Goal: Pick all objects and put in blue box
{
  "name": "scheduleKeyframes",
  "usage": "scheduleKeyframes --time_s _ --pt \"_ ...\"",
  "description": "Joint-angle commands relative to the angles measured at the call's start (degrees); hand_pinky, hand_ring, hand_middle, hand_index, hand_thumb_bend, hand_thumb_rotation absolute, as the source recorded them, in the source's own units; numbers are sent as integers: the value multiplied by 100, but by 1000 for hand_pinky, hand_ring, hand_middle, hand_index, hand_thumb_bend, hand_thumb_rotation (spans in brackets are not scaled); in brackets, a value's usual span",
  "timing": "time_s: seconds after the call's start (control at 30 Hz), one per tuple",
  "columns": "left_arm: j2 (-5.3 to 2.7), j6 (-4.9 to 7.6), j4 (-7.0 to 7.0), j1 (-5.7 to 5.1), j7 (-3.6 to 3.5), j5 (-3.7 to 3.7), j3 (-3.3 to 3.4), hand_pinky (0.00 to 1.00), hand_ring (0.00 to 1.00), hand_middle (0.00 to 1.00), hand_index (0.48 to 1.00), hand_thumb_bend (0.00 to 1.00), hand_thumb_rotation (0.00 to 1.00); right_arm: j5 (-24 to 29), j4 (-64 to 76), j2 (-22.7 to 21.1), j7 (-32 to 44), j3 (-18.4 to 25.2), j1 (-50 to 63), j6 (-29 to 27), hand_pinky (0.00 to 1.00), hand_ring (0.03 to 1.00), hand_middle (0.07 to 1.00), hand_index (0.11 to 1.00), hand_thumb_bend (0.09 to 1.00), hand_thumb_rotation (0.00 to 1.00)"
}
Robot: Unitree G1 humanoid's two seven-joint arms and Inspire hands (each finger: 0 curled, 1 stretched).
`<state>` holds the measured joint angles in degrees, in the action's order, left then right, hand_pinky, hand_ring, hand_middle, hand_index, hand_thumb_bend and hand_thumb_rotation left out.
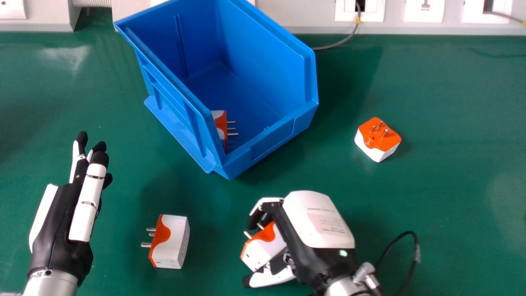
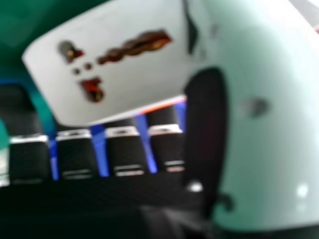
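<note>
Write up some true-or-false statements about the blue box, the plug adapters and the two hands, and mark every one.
1. The right hand has a plug adapter in its grasp. True.
2. The left hand is inside the blue box. False: it is outside, to the left of the box.
3. An adapter is in the box, near its front end. True.
4. The adapter to the right of the box has its pins facing down. False: they point up.
5. The adapter between the two hands has its pins pointing towards the left hand's side. True.
</note>
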<state>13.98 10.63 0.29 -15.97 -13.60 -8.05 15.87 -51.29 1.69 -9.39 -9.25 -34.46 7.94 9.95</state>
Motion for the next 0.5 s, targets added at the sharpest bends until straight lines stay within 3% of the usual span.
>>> scheduleKeyframes --time_s 0.0,0.27,0.47 --pt "22 75 -155 2 -1 -37 18 965 997 996 1000 473 1000 77 519 0 85 102 67 -21 307 431 528 548 489 0" --pt "36 67 -148 32 36 30 12 964 996 995 1000 476 1000 163 1734 -47 615 354 400 95 322 433 525 527 492 0" --pt "47 50 -116 56 33 22 17 964 996 995 1000 473 1000 266 2299 -7 854 566 523 57 322 435 527 531 491 0"
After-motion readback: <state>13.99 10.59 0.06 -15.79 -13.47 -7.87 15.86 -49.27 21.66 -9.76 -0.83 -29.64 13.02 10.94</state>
